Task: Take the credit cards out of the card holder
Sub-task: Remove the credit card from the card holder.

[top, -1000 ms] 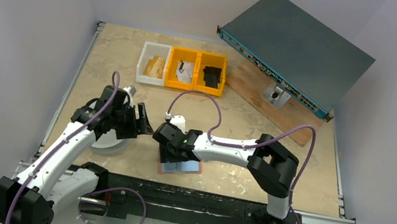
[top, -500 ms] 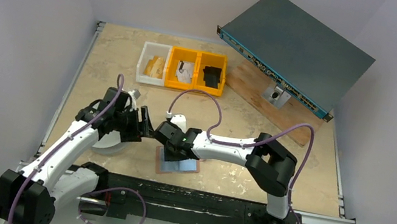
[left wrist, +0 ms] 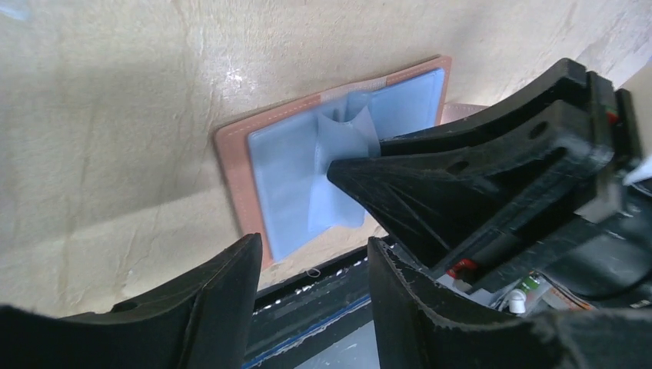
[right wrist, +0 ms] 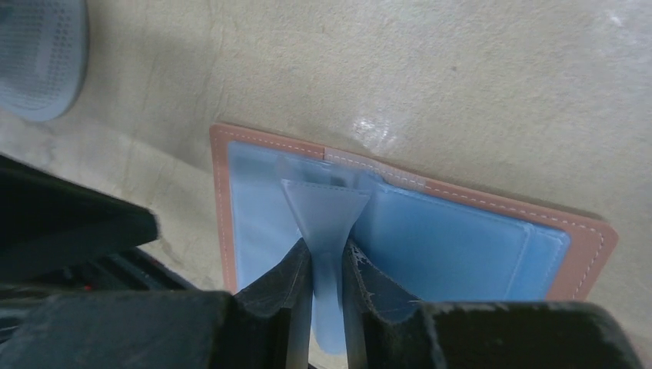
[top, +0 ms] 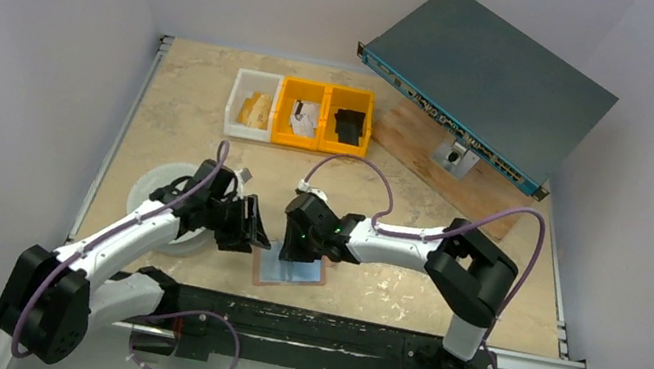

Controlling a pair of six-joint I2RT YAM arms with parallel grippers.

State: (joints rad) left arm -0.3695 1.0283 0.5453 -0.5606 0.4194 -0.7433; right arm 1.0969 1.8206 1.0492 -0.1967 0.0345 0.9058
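The card holder (top: 299,274) lies open on the table near the front edge, pinkish-tan rim up and pale blue inner faces showing (right wrist: 461,246). A pale blue inner leaf (right wrist: 323,211) stands up from its middle fold. My right gripper (right wrist: 327,250) is shut on that leaf, a finger on each side. In the top view, the right gripper (top: 294,250) is over the holder's upper left part. My left gripper (top: 253,233) hovers just left of the holder, open with nothing between its jaws (left wrist: 315,250). The credit cards are hidden; I cannot tell whether the leaf holds one.
A round pale disc (top: 156,197) lies to the left, under the left arm. One white bin (top: 253,104) and two yellow bins (top: 325,116) stand at the back. A grey box (top: 488,81) rests tilted on a wooden board (top: 417,138). A black rail (top: 327,332) runs along the front edge.
The right gripper has closed onto the holder's middle leaf. The left arm has swung right to the holder's left edge, its jaws a little narrower.
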